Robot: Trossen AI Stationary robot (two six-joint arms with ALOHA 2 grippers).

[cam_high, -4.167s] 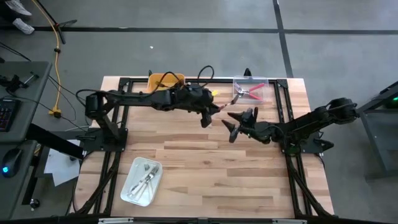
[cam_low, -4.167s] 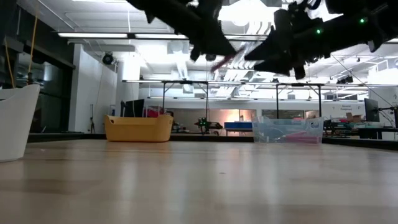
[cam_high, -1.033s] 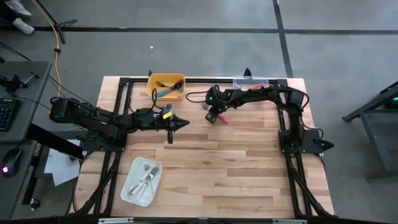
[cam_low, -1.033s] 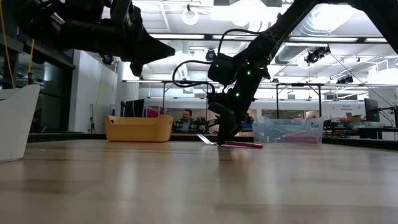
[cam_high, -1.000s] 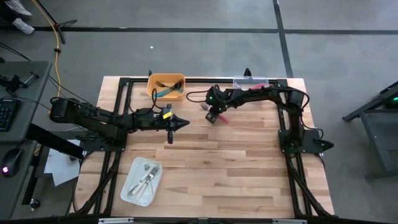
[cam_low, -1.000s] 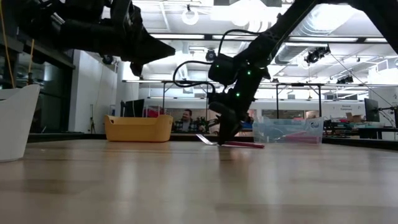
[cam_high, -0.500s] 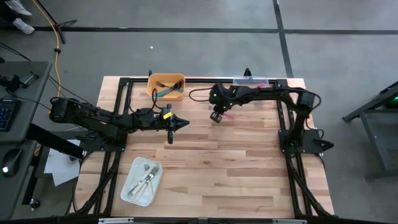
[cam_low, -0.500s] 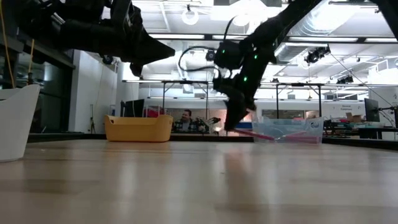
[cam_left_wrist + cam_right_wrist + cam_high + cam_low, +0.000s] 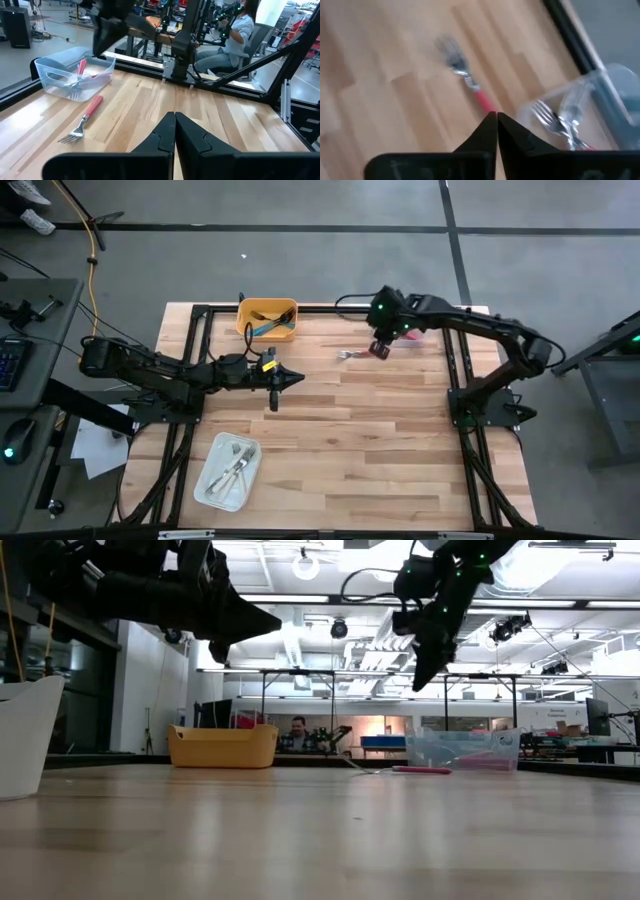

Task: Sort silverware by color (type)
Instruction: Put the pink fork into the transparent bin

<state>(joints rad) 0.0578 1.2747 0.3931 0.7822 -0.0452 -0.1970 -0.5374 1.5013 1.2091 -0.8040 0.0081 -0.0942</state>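
One red-handled fork [image 9: 350,355] lies flat on the wood, just short of the clear bin [image 9: 462,752]; it also shows in the low view [image 9: 405,770] and in both wrist views [image 9: 86,119] [image 9: 470,82]. My right gripper [image 9: 380,350] hangs shut in the air above the fork's handle end, holding nothing [image 9: 417,683] [image 9: 496,116]. The clear bin [image 9: 75,75] holds other red forks. My left gripper [image 9: 299,379] waits shut above the table's middle left [image 9: 175,116].
A yellow bin [image 9: 268,318] with teal-handled forks stands at the far edge. A white tray [image 9: 228,470] with pale forks lies near the front left. Black frame rails [image 9: 455,360] run along the table's sides. A seated person [image 9: 235,30] shows beyond the table.
My right gripper has risen well above the table and gone toward the far right, over by the clear bin. The red fork came up tilted with it for a moment and now lies flat on the wood again, a little closer to the clear bin.
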